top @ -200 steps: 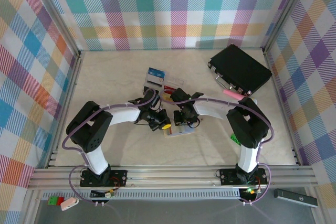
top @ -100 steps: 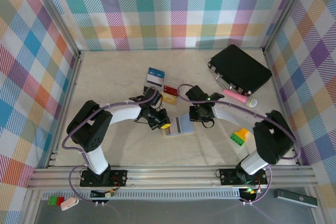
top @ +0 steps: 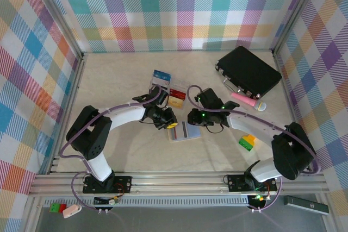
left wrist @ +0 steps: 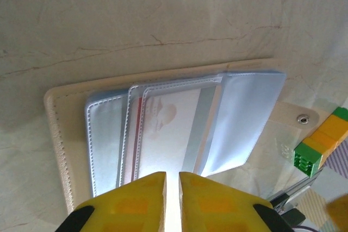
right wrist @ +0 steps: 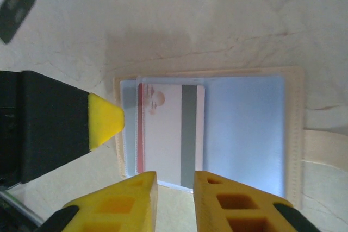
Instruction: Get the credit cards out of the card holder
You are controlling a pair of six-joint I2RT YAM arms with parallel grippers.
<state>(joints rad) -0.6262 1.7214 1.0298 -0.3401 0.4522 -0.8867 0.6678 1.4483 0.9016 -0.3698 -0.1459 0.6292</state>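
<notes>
Both nearly closed, couldn't tell any hold: I had left gripper (left wrist: 172,180) at the card holder (left wrist: 244,112) to steady it, right gripper (right wrist: 174,180) over the white card (right wrist: 163,134).

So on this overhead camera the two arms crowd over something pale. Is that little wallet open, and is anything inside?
Observer: Yes. The card holder lies open, and a white card with a dark stripe sits in its clear sleeve.
Operator: Has the right hand grabbed it?
Observer: Not that I can see. The right hand has its yellow fingers apart at the card's edge.
Operator: And the left?
Observer: The left hand is at the holder's edge beside the card; touching or not, I can't tell.
</notes>
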